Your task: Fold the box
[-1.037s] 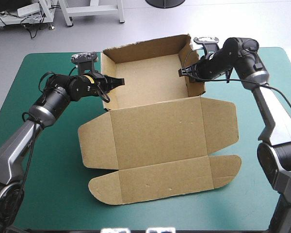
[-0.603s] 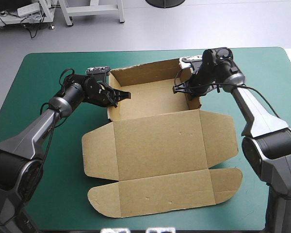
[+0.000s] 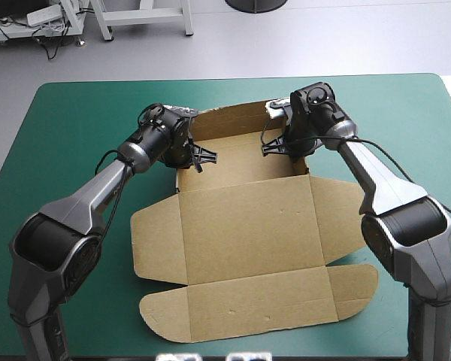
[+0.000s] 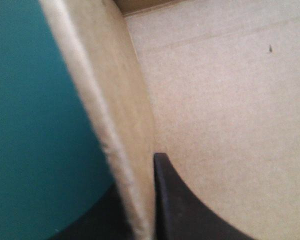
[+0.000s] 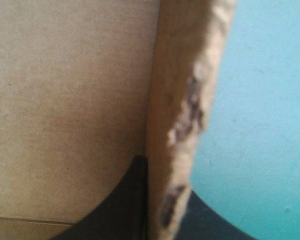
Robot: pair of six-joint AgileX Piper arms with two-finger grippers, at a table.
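The brown box (image 3: 248, 218) lies mid-table as an open tray at the far side, with its lid and flaps spread flat toward the near edge. My left gripper (image 3: 188, 154) is shut on the box's raised left wall (image 4: 120, 125), one black finger (image 4: 175, 200) inside the tray and one outside. My right gripper (image 3: 289, 143) is shut on the box's raised right wall (image 5: 182, 115), with a black finger (image 5: 125, 200) against its inner face. The tray floor (image 3: 244, 154) shows between the two arms.
The teal-green cover (image 3: 75, 120) is bare around the box on all sides. The lid's rounded flaps (image 3: 353, 278) reach close to the near edge of the table.
Both arms have moved inward, and the tray's side walls now stand closer together. The whole box has shifted slightly toward the near edge and turned a little.
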